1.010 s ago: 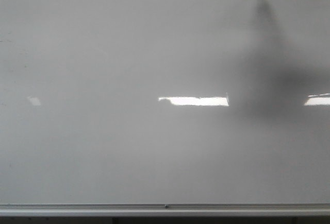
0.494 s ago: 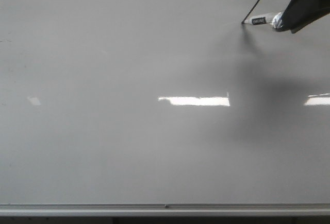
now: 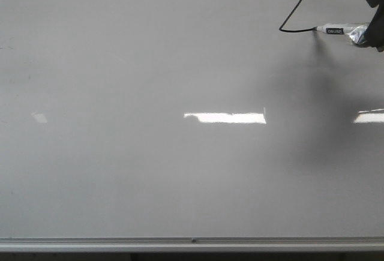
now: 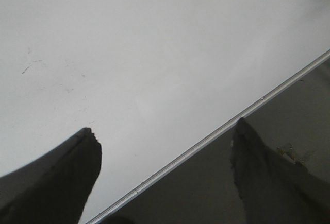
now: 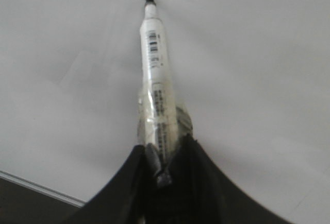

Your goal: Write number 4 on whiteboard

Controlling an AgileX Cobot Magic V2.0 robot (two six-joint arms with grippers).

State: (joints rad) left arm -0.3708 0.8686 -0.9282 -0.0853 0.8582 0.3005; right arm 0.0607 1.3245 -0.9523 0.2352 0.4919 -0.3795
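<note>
Your whiteboard (image 3: 150, 171) is a glossy white-grey sheet that fills nearly the whole front view, edged along its near side by a thin silver aluminium frame (image 3: 192, 241); bright rectangular light reflections (image 3: 225, 117) lie across its middle. In the left wrist view the board shows faint dark specks and scuffs.

The number 4 (image 3: 292, 20) is only part drawn: a thin black slanted stroke that bends into a short crossbar, high in the board's far right corner. The crossbar runs level toward the right and ends at the marker's tip.

The marker (image 5: 156, 74) is a slim white cylinder with a barcode label and a wrap of clear, crinkled tape around its rear. Its long axis lies roughly level across the board, tip to the left, touching the surface.

Your right gripper (image 5: 164, 154) has its dark jaws clamped tight on the marker's taped end. Your left gripper (image 4: 165, 147) has its jaws spread wide, holding nothing, over the board's framed edge.
</note>
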